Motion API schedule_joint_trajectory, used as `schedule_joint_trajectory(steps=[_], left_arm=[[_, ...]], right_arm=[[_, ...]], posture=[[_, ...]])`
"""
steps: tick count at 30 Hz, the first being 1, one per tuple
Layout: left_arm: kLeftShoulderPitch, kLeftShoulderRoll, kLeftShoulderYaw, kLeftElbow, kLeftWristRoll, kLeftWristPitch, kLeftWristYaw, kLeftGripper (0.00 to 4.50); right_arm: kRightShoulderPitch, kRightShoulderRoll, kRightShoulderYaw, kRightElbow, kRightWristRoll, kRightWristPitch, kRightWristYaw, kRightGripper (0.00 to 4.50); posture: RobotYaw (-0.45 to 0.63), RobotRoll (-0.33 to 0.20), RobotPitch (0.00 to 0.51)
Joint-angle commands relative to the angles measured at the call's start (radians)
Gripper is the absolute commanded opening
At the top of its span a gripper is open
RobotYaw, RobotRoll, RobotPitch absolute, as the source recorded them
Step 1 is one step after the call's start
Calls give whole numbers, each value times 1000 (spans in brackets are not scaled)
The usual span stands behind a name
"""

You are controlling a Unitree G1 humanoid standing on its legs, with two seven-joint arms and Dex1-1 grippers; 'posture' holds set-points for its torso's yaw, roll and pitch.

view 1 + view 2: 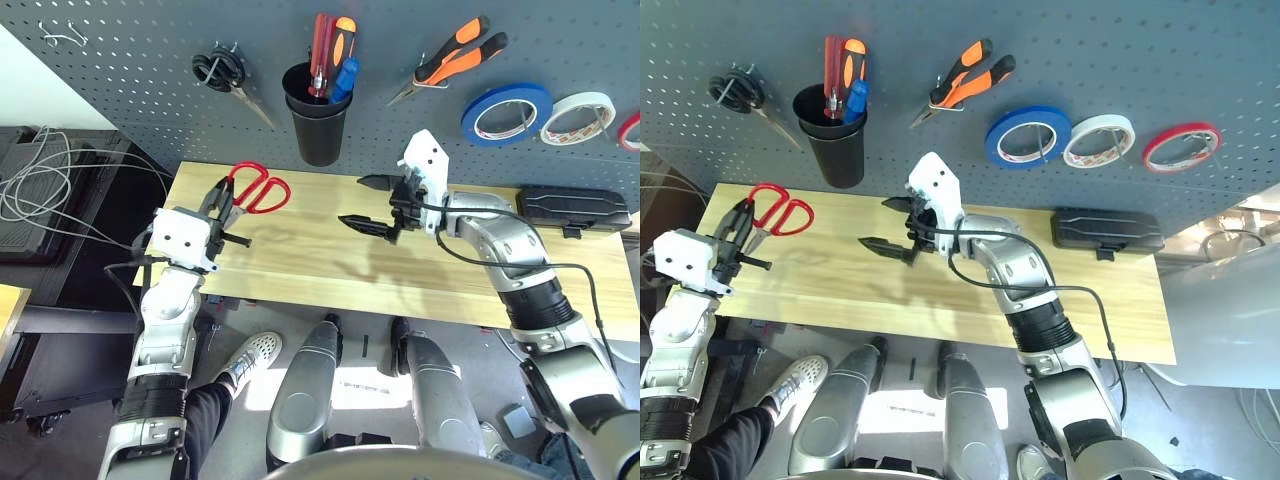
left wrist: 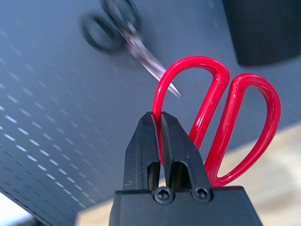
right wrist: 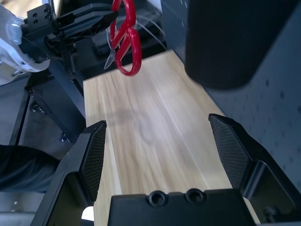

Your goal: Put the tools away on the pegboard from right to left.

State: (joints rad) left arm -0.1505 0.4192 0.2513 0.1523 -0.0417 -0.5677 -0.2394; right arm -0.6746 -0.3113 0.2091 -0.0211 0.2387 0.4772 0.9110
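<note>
Nearest the robot, its left gripper (image 2: 161,117) is grasping the red-handled scissors (image 2: 220,94) by one glossy looped handle, both black fingers clenching it above the pale wooden table (image 1: 310,240). Across on the other side, the right gripper (image 3: 157,127) is spreading its fingers wide, released and holding nothing. Further right, a black oblong case (image 1: 1107,231) is lying on the wood. Beyond, on the dark grey-blue perforated pegboard (image 1: 385,80), the small blue-handled screwdriver (image 1: 345,79) is standing in the black cup holder (image 1: 318,130), black-handled scissors (image 1: 219,70) are hanging to its left, and orange-and-black-handled pliers (image 1: 452,62) and the blue tape roll (image 1: 481,112) are hanging to its right.
</note>
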Motion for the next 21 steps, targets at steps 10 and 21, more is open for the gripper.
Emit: schedule_joint_trajectory(steps=[10,21], left_arm=[[-169,-5,55,25,-94,136,61,32],[-249,13,50,86,-99,132,48,32]], right_arm=[[-75,56,-31,29,30,-70,-36,4500],[-64,53,-29,27,29,-70,-50,4500]], posture=[[212,0,317],[203,0,311]])
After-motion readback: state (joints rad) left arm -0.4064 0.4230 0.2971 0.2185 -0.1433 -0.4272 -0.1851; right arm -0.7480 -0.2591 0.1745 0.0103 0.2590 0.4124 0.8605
